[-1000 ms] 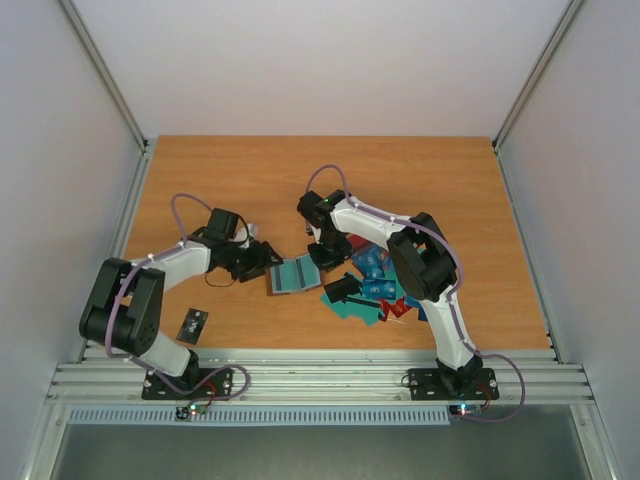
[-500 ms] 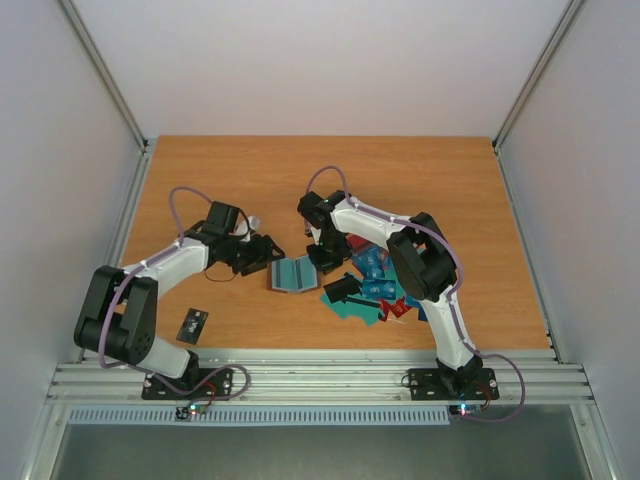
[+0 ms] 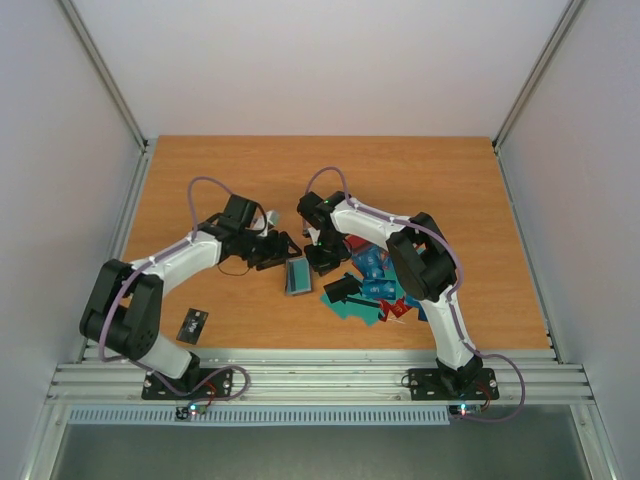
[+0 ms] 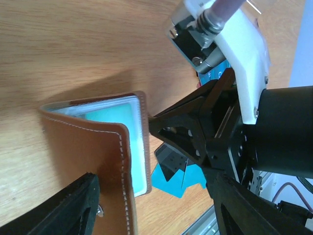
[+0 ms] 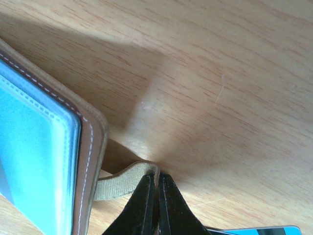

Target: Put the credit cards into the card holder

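The left gripper had swung in, jaws spread astride the now half-folded brown leather-like card holder on the wooden table; the right gripper pinched its tan elastic strap, colourful plastic credit cards heaped alongside.
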{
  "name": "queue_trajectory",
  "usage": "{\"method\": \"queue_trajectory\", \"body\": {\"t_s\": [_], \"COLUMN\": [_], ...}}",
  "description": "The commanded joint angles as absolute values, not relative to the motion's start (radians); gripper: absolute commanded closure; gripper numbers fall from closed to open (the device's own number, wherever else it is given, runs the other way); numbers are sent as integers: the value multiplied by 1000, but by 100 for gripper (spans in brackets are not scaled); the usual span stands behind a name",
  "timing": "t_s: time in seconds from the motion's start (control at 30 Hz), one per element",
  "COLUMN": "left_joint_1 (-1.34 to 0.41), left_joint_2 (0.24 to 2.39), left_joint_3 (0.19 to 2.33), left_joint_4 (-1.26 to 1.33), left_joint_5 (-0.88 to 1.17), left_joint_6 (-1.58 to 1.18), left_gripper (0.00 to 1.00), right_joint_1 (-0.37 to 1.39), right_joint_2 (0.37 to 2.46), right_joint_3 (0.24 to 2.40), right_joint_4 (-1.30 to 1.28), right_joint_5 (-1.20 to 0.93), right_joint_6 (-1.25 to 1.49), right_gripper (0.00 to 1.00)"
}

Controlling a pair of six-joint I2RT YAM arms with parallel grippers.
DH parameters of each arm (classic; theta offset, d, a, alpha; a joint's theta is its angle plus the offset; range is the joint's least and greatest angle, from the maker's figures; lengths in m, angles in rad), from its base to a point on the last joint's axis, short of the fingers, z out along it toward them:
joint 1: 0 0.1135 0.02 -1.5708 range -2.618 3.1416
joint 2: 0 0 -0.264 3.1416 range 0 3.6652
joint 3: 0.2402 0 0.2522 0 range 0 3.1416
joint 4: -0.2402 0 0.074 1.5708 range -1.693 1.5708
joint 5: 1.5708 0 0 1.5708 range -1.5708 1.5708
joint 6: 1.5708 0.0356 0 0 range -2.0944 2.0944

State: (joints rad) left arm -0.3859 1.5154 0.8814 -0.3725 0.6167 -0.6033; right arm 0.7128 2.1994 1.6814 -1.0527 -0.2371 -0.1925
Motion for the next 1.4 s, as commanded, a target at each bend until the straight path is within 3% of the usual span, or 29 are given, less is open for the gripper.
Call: {"method": "queue_trajectory", "body": {"t_s": [0.0,0.17,0.5,0.6,0.77,1.0,1.07,1.37], "left_joint_1": [-418,-435,-437,-436,-436,-436,-436,-438], "left_joint_2": [1575,1621,1601,1592,1612,1596,1588,1559], "left_joint_3": [928,935,910,904,887,838,833,814], "left_joint_4": [-334,-273,-306,-333,-368,-376,-376,-341], "left_joint_5": [647,685,610,564,513,458,455,543], "left_joint_6": [-624,-660,-671,-667,-663,-667,-667,-605], "left_gripper": [35,36,51,60,84,99,99,84], "right_joint_1": [720,714,641,625,618,608,606,598], "right_joint_2": [2205,2189,2126,2119,2112,2094,2089,2070], "right_joint_3": [1652,1614,1513,1493,1477,1472,1471,1474], "right_joint_4": [-1016,-998,-904,-882,-867,-858,-858,-861], "right_joint_5": [-266,-280,-419,-457,-488,-516,-522,-541], "right_joint_6": [-174,-166,-115,-102,-88,-72,-69,-58], "right_gripper": [99,99,99,99,99,99,99,99]}}
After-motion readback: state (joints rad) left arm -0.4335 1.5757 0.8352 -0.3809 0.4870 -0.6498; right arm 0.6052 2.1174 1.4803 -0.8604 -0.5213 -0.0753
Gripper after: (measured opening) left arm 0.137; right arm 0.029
